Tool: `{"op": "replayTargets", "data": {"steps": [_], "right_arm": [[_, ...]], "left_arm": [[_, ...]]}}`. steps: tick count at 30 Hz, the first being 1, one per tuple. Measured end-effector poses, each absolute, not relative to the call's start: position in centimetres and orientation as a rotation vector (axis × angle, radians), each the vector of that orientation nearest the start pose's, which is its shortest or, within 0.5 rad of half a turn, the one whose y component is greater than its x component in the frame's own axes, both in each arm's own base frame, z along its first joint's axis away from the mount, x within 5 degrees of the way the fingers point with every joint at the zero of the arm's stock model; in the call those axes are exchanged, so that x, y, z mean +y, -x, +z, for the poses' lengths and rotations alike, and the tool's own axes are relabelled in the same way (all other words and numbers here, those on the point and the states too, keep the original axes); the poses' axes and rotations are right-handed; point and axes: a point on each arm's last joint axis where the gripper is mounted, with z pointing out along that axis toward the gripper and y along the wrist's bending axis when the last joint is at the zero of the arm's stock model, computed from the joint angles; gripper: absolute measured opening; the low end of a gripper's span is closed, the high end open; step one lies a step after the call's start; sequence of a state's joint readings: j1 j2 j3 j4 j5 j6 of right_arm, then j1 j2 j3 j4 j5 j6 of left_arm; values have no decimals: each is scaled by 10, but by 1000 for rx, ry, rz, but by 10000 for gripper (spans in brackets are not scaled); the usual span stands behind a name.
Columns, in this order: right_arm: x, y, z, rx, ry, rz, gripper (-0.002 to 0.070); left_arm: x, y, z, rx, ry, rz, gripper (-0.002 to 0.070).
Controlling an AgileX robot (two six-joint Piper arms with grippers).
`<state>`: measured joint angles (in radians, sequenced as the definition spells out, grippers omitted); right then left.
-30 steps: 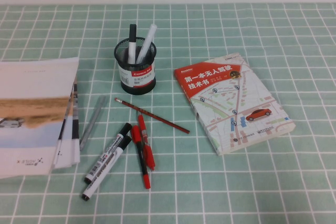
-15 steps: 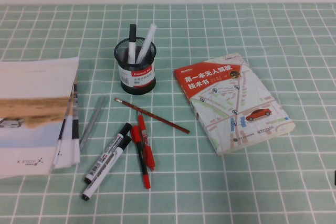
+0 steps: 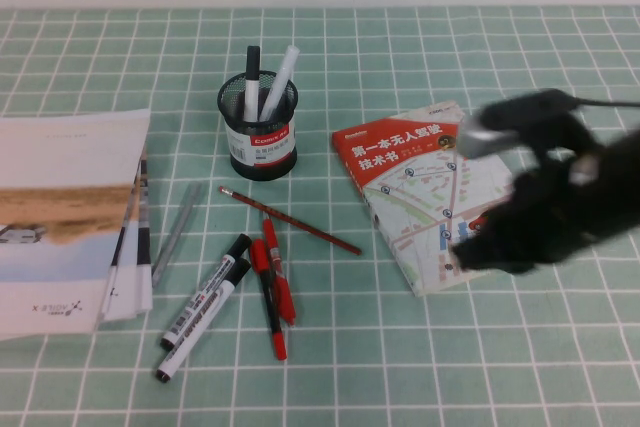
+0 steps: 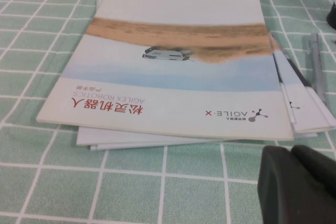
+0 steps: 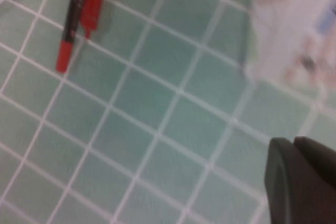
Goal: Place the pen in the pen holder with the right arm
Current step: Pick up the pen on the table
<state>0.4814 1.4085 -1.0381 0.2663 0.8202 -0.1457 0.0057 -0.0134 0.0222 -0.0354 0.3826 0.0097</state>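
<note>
your right hand [image 3: 480,247], finger state not discernible, hangs over the red-and-white map-cover book [image 3: 420,162]; the long thin dark-red pen [image 3: 290,220] lies diagonally on the worktop to its left, below the black wire-mesh pen holder [image 3: 259,137]; left hand [image 4: 299,184] parked by the brochures [image 4: 173,66].

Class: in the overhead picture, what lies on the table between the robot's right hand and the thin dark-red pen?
In the high view, the book's near corner and bare checked cloth separate the right hand from the pen.
</note>
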Motion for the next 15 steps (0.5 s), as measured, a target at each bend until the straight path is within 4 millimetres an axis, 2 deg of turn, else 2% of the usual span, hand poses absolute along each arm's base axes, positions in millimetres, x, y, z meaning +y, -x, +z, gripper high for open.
{"op": "replayTargets", "data": {"steps": [3,9,12,15], "right_arm": [[179,-269,278,2618,785,379,-20],[231,-315,268,2586,987,320,-10],[252,-331,261,2545,1125,302,32],[269,-345,250,2502,1248,285,111]], "left_arm": [[-1,-52,172,1875,18,-24,-4],[-1,-52,172,1875,18,-24,-4],[-1,-52,172,1875,18,-24,-4],[-1,-52,172,1875,18,-24,-4]]}}
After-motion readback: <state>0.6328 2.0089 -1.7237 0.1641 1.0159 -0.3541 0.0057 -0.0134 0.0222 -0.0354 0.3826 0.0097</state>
